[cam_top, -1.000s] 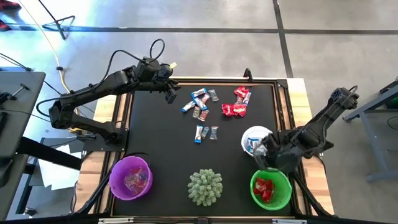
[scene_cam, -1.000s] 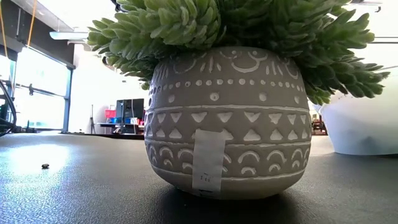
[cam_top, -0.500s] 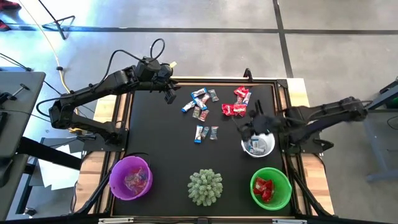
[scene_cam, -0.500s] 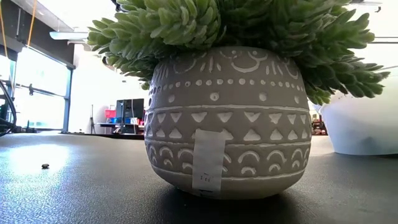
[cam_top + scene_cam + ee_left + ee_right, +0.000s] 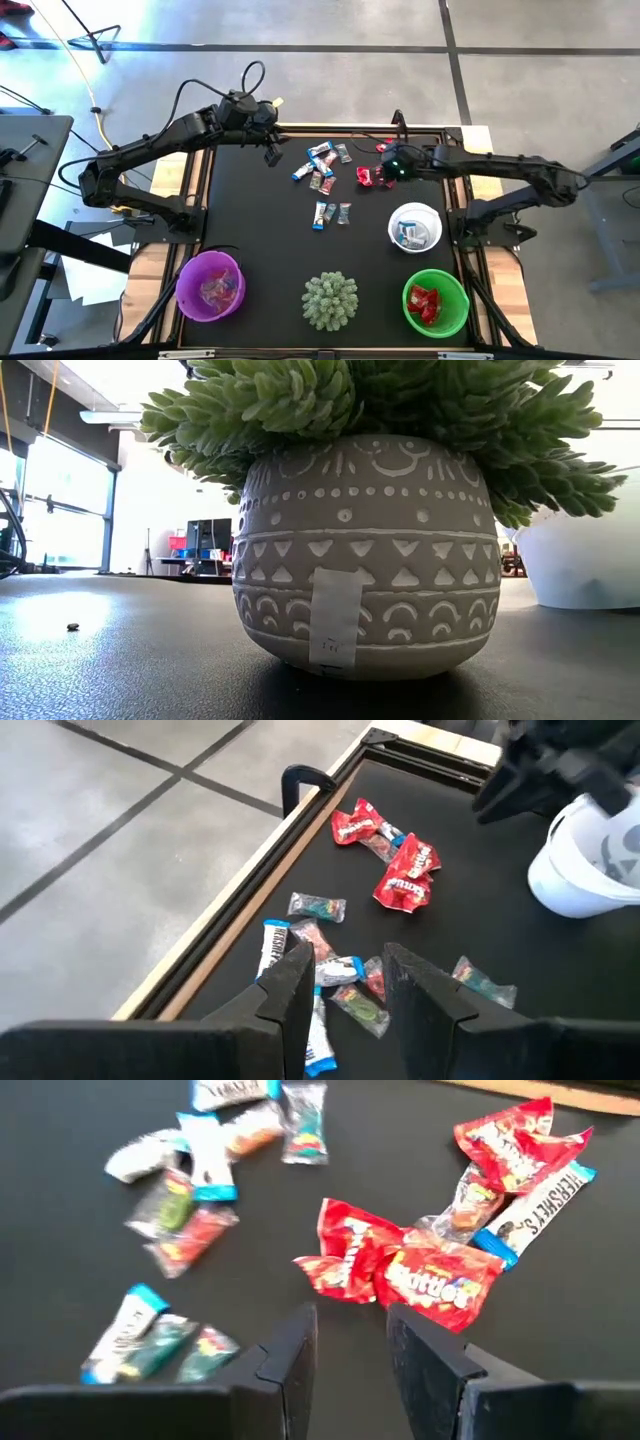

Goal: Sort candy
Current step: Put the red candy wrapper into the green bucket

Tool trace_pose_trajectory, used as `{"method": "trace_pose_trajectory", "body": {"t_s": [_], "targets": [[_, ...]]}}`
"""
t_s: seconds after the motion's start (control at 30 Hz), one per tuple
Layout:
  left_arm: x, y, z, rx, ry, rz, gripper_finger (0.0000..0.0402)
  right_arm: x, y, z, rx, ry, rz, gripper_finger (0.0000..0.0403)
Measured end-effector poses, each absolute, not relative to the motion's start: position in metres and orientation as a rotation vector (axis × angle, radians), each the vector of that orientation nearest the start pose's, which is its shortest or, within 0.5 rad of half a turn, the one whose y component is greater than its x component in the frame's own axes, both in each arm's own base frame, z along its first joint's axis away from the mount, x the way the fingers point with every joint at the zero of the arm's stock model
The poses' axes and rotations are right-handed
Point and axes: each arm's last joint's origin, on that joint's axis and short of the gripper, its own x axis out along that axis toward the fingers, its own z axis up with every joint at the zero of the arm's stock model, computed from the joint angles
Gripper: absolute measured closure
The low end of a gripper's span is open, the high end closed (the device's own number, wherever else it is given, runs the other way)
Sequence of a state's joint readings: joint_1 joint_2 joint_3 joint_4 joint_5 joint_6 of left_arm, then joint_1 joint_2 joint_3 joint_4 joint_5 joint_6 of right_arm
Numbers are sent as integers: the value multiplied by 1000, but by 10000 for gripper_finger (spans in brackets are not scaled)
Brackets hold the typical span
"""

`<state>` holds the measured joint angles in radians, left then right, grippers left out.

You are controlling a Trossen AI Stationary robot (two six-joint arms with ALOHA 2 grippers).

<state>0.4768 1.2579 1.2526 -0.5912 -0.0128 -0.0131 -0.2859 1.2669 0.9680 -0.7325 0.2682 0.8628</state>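
**Right gripper over the red sweets, nothing held yet**

The right gripper [image 5: 392,168] hangs with its fingers a narrow gap apart and empty, just over the red candy [image 5: 420,1270] at about 1 o'clock on the black table [image 5: 250,230]. The left gripper [image 5: 345,985] waits at 11 o'clock, fingers likewise slightly parted and empty, high up and to the left of the mixed candy [image 5: 320,165] near 12 o'clock.

Risks, as I judge them: the red wrappers lie overlapping, with a blue-and-white Hershey's piece [image 5: 535,1205] touching them, so a close could lift two sorts at once or pinch only a wrapper tail and drop it on the way. The narrow gap could also push a sweet aside instead of straddling it.

Count: three bowls, a white bowl [image 5: 414,226] at 4 o'clock, a green bowl [image 5: 436,303] at 5 and a purple bowl [image 5: 210,285] at 7, each already holding sweets; one potted succulent [image 5: 330,299] at 6. Loose sweets number roughly a dozen; an exact count is not possible.
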Motion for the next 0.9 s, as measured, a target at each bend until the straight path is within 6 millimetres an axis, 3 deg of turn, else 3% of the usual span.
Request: {"method": "trace_pose_trajectory", "body": {"t_s": [0.33, 0.67, 0.9], "targets": [[226, 139, 361, -216, 543, 612, 296, 249, -103, 216, 850, 961, -875, 285], [223, 143, 361, -243, 535, 632, 296, 275, -112, 186, 785, 985, -767, 285], [223, 143, 361, -244, 535, 632, 296, 282, -119, 171, 745, 1006, -753, 285]]}}
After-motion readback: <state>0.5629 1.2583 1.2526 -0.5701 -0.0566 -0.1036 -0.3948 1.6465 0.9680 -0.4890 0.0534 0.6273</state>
